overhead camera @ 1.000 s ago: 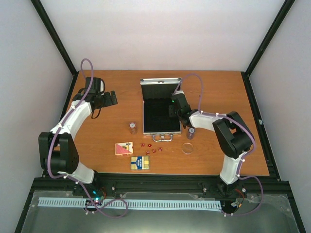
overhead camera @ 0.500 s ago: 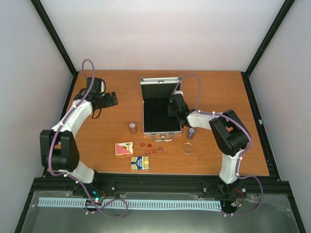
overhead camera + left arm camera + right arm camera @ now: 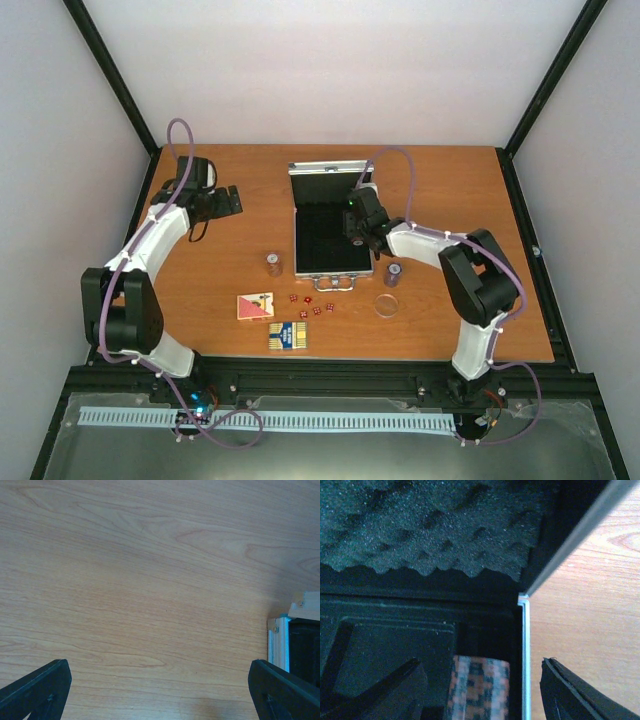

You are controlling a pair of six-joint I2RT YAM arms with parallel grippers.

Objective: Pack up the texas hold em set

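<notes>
The silver case (image 3: 330,268) lies open mid-table, its black lining up and its lid (image 3: 328,181) standing at the back. My right gripper (image 3: 356,229) is open over the case's right side. In the right wrist view it (image 3: 481,662) straddles the case's right rim (image 3: 524,650), with a red-and-dark chip stack (image 3: 480,690) lying in a slot between the jaws. My left gripper (image 3: 224,203) is open and empty at the far left. Two chip stacks (image 3: 272,263) (image 3: 393,274), two card decks (image 3: 255,306) (image 3: 288,335), red dice (image 3: 311,304) and the clear disc (image 3: 386,305) lie in front.
The left wrist view shows bare wood under my left gripper (image 3: 159,666) and a corner of the case (image 3: 285,642) at the right edge. Black frame posts (image 3: 120,90) stand at the table's back corners.
My right gripper has stayed almost in place over the case. The left arm has barely moved.
</notes>
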